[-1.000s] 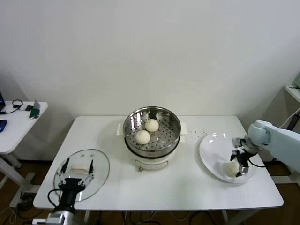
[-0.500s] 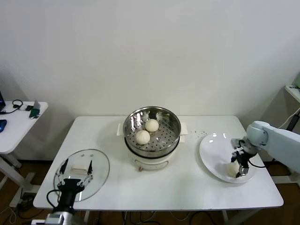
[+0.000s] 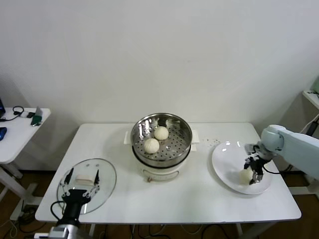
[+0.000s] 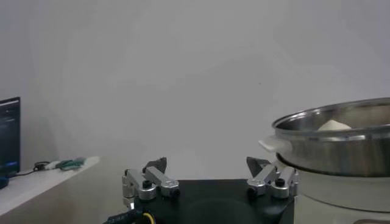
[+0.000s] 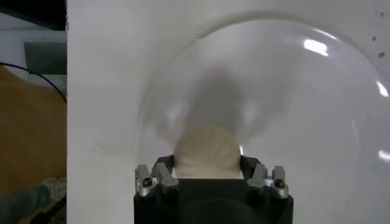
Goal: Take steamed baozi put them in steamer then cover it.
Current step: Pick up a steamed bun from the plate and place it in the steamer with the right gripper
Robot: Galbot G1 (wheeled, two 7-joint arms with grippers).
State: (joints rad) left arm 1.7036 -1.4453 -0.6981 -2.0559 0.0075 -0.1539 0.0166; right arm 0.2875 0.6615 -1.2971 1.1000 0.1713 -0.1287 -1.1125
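The right gripper (image 3: 252, 175) is seen over the white plate (image 3: 225, 158), with a steamed baozi (image 3: 245, 175) caught between its two fingers; in the right wrist view the fingers (image 5: 163, 170) are pressed against either side of the bun (image 5: 206, 151), so the jaws are clenched on it. Whether the bun is resting on the plate or raised just clear of it cannot be told. The plate (image 5: 286, 97) is placed on the white table (image 3: 199, 199) at about 3 o'clock from the steamer (image 3: 161, 137), well apart from it.

Two more baozi are seen inside the steamer basket, one (image 3: 161, 132) toward 12 o'clock of the basket's middle and one (image 3: 151, 145) toward 8 o'clock, just beside each other. The basket is uncovered and is carried on its cream-white pot base. In the left wrist view the steamer (image 4: 341, 143) is seen from the side, with the top of a bun showing above its rim.

The left gripper (image 3: 82, 179) is held over the glass lid (image 3: 102, 191), which lies flat on the table at about 8 o'clock from the steamer. Its fingers (image 4: 149, 179) are spread wide and nothing is held between them.

A small side table (image 3: 15, 137) with cables on it stands at 9 o'clock.
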